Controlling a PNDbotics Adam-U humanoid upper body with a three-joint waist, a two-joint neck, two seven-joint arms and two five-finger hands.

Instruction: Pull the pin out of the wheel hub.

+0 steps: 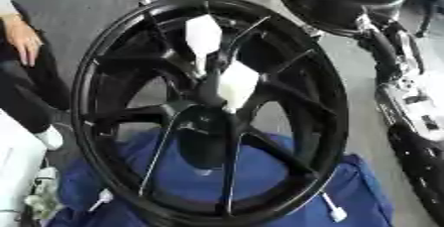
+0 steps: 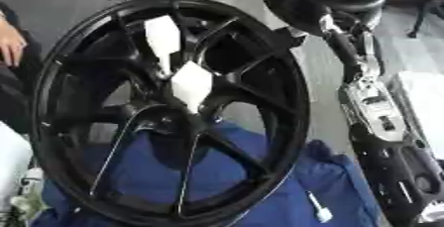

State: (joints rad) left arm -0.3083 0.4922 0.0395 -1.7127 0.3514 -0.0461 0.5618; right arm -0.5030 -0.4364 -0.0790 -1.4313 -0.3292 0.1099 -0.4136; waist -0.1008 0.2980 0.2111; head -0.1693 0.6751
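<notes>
Left eye view: wheel hub (image 1: 208,112) on seemingly blue cloth (image 1: 364,191).

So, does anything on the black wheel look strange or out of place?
Two white pieces stand out against the black wheel: one stands up from the hub on a stem, the other sits at the hub. What they are cannot be told. The wheel also leans on blue cloth rather than lying flat.
</notes>
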